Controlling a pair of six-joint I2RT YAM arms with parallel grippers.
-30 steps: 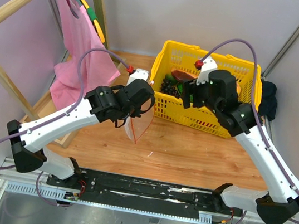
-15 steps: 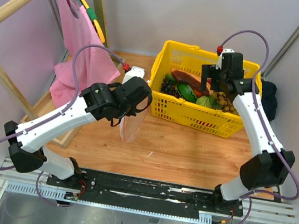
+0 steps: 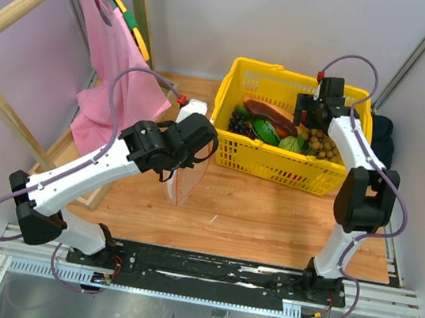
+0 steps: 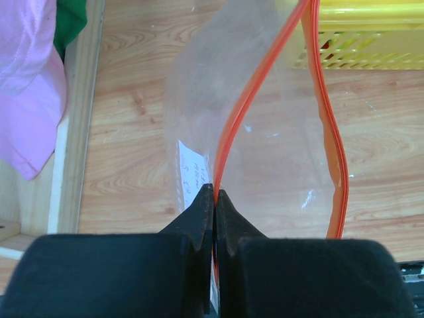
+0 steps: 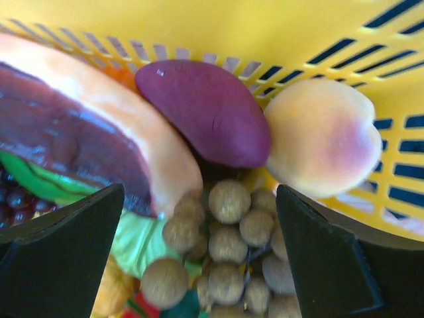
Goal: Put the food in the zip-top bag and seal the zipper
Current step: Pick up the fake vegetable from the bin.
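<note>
The top external camera looks down from above and behind the arm bases, far enough back to take in the whole table (image 3: 268, 215). The left wrist camera looks closely along the left gripper (image 4: 214, 193) at the zip-top bag (image 4: 278, 132), catching a corner of the yellow basket (image 4: 371, 40). The right wrist camera sits very near inside that basket, facing down on the food (image 5: 228, 245), which the top view also shows.

Only one marking showed: a small white label (image 4: 191, 173) on the clear zip-top bag (image 4: 278, 152) carried blue handwriting, too faint and small to read. Nothing else bore text.
</note>
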